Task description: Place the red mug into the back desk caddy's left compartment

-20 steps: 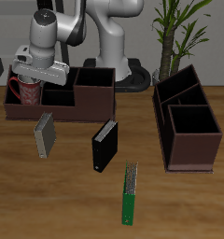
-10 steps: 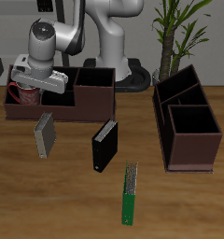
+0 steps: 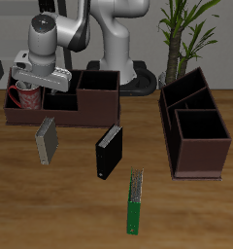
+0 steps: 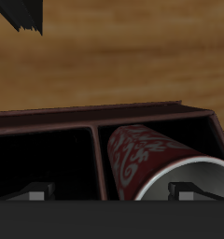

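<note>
Standing upright in the left compartment [image 3: 24, 109] of the back desk caddy [image 3: 84, 109], the red mug [image 3: 27, 95] sits beneath the fingers [image 4: 35, 193], which are spread open just above its rim.

Both renders are rather dimly lit, with no glare or blown highlights. In the exterior view no clear shadows lie on the table [image 3: 186, 209] beside the books or the caddy [image 3: 60, 115]. The picture is small and coarse, edges slightly jagged, with no visible lens distortion. In the wrist view the caddy's insides are almost pure black, the wood grain looks smeared, and the mug [image 4: 151, 166] is sharp.
</note>
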